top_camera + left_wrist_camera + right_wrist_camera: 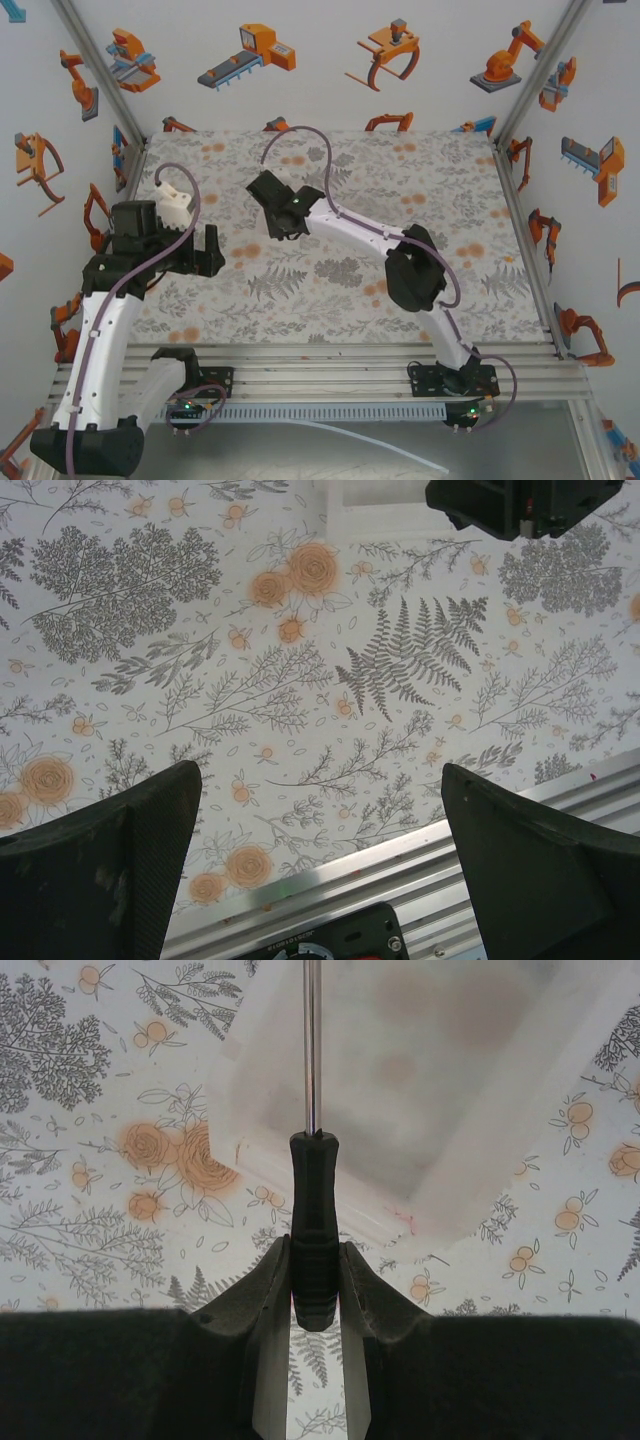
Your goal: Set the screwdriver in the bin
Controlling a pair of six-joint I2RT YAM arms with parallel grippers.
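Right hand (315,1265): clamped on screwdriver (313,1190) handle, shaft ahead over bin (450,1080).
Left hand (320,820): spread wide above counter (300,680).

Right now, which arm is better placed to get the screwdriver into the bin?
The right one: the right gripper is shut on the screwdriver by its handle, the shaft reaching over the bin. The left gripper hangs open and empty above the table.

My robot test cell, white walls (320,100) printed with orange robot cartoons, aluminium frame rails (330,362), floral-covered bench (440,190) beneath me
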